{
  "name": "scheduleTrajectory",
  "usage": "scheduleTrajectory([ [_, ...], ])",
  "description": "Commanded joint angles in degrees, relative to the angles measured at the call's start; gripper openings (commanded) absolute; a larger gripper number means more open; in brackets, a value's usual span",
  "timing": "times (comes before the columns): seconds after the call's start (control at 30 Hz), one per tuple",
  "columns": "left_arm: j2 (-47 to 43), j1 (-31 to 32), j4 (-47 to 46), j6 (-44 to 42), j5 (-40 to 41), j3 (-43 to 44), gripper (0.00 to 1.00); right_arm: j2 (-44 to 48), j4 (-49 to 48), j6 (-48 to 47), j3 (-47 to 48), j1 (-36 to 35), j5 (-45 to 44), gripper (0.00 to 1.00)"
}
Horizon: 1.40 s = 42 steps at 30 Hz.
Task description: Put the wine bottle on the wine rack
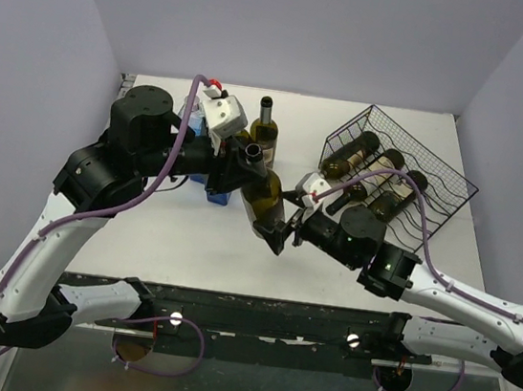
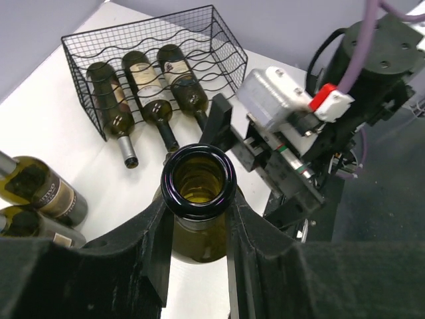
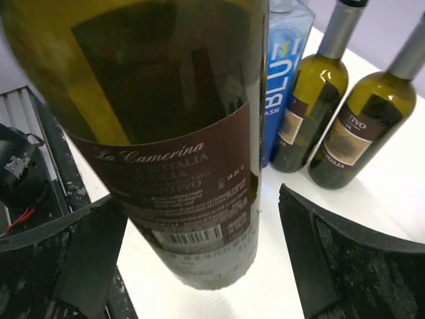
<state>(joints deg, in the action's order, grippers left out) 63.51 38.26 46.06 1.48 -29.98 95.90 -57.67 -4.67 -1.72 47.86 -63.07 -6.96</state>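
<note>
The light is bright and even and comes from above. In the top view the white table (image 1: pixel 186 253) is almost washed out, and the shadows under my arms are soft and short. In my left wrist view the mouth of the bottle (image 2: pixel 198 183) is sharp, with small glare on the rim, but my left fingers (image 2: pixel 154 249) are dark and blurred. In my right wrist view the bottle is very close. Its upper part is out of focus and only the label is readable. My right fingers (image 3: pixel 345 259) stay dim.
</note>
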Motion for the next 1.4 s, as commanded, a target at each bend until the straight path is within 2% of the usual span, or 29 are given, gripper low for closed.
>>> scheduleTrajectory([
  [0.0,-3.5,0.1,-5.5,-1.1,-8.4,2.4,0.0,-2.3,-7.5,-0.5,-2.0,-0.5,2.5,1.0],
  [0.2,-4.9,0.1,-5.7,-1.2,-9.5,1.9,0.0,-3.6,-14.0,0.6,-5.3,-0.4,1.2,1.0],
  [0.37,-5.8,0.1,-6.0,-1.2,-10.2,1.8,0.0,-5.3,-14.8,-0.2,-4.8,-0.5,0.8,0.98],
  [0.5,-6.5,0.1,-6.8,-1.2,-10.4,1.4,0.0,-7.5,-13.4,-1.7,-2.3,-0.4,-0.2,0.89],
  [0.57,-7.0,0.1,-7.0,-1.2,-10.5,1.0,0.0,-8.0,-13.2,-2.7,-1.4,-0.5,-0.8,0.77],
  [0.67,-7.8,0.1,-7.3,-3.0,-10.3,0.3,0.0,-8.0,-13.8,-5.0,-0.7,-0.5,-1.6,0.41],
  [0.7,-8.1,0.1,-7.3,-3.2,-10.3,0.0,0.0,-7.8,-14.5,-5.7,-0.7,-0.4,-2.4,0.25],
  [0.77,-9.2,0.1,-8.3,-3.7,-9.7,-1.3,0.0,-7.3,-15.8,-7.8,-0.8,-0.5,-3.8,0.03],
  [0.8,-9.8,0.1,-8.9,-3.7,-9.2,-2.2,0.05,-6.8,-16.5,-8.6,-1.0,-0.5,-4.5,0.01],
  [0.9,-11.5,0.1,-10.7,-4.4,-7.8,-4.6,0.35,-5.4,-19.0,-13.2,-1.8,-0.5,-5.1,0.01],
  [0.93,-12.0,0.1,-11.3,-4.5,-7.5,-5.5,0.55,-4.7,-19.8,-14.7,-2.0,-0.5,-5.2,0.01],
  [0.97,-12.4,0.1,-12.0,-4.6,-6.9,-6.5,0.7,-4.3,-20.5,-16.6,-2.1,-0.5,-5.5,0.01],
  [1.0,-12.8,0.1,-12.7,-4.7,-6.4,-7.2,0.82,-3.9,-21.1,-18.5,-2.2,-0.4,-5.9,0.01],
  [1.07,-13.6,0.1,-14.3,-5.1,-4.8,-9.0,0.99,-3.2,-23.2,-22.8,-2.7,-0.5,-6.7,0.01],
  [1.23,-14.0,0.1,-16.4,-4.2,1.3,-9.5,0.99,-2.6,-26.8,-33.6,-3.2,-0.4,-10.3,0.01],
  [1.37,-15.7,0.1,-18.4,-3.7,1.8,-9.0,0.99,-2.4,-27.0,-41.1,-3.1,-0.5,-12.6,0.01],
])
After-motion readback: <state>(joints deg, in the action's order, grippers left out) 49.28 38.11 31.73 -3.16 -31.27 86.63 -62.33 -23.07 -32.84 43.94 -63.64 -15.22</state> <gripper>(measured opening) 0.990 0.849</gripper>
